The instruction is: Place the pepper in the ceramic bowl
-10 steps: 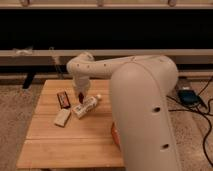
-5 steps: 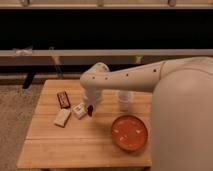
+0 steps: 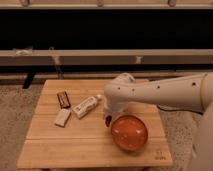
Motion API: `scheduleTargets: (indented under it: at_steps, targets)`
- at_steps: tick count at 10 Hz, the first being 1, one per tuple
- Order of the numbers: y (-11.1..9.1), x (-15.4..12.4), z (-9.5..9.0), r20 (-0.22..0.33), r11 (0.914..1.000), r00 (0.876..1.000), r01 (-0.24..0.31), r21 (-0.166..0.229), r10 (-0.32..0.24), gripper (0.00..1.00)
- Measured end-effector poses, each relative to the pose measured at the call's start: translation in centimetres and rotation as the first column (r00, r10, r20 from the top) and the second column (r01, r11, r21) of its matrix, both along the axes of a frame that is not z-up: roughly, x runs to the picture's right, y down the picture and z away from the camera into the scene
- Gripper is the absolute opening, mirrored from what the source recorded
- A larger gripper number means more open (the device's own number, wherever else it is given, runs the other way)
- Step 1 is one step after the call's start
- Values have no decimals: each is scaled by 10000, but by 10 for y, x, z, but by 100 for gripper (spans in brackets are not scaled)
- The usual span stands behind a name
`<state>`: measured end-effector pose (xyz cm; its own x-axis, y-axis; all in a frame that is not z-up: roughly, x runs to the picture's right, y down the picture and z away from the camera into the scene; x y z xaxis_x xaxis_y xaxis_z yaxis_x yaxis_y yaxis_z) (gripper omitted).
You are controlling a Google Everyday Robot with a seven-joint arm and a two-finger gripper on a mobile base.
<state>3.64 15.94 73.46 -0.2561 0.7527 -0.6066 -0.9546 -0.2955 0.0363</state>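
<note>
At the centre of the frame, just left of the ceramic bowl [image 3: 129,132], the gripper [image 3: 108,120] is seen pointing down at the wooden table [image 3: 60,145], its tip beside the bowl's upper-left rim. A small dark red shape is visible at the tip and is judged to be the pepper [image 3: 108,121], apparently held between the fingers, though how firmly cannot be told. The bowl itself appears empty and sits toward the lower right of the tabletop.

The main risk is judged to be a release made too early: the pepper is seen outside the rim, so it could be dropped onto the wood and roll away. A second risk is contact with the rim, by which the glossy bowl could be pushed toward the table's near edge. The white bottle [image 3: 85,106] in the left-centre area lies near the arm's path and could be knocked if the arm swings back.
</note>
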Motion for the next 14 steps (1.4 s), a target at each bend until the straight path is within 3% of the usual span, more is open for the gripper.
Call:
scheduleTargets:
  at_steps: [4, 6, 8, 14]
  targets:
    - [39, 65, -9, -1256, 9901, 9850, -1264, -609, 1180, 39]
    - [51, 80, -5, -1677, 9827, 9732, -1710, -714, 1572, 60]
    - [53, 82, -2, -1768, 9821, 9711, -1748, -699, 1603, 77]
    - [24, 72, -8, -1772, 9940, 9785, -1092, -109, 1056, 80]
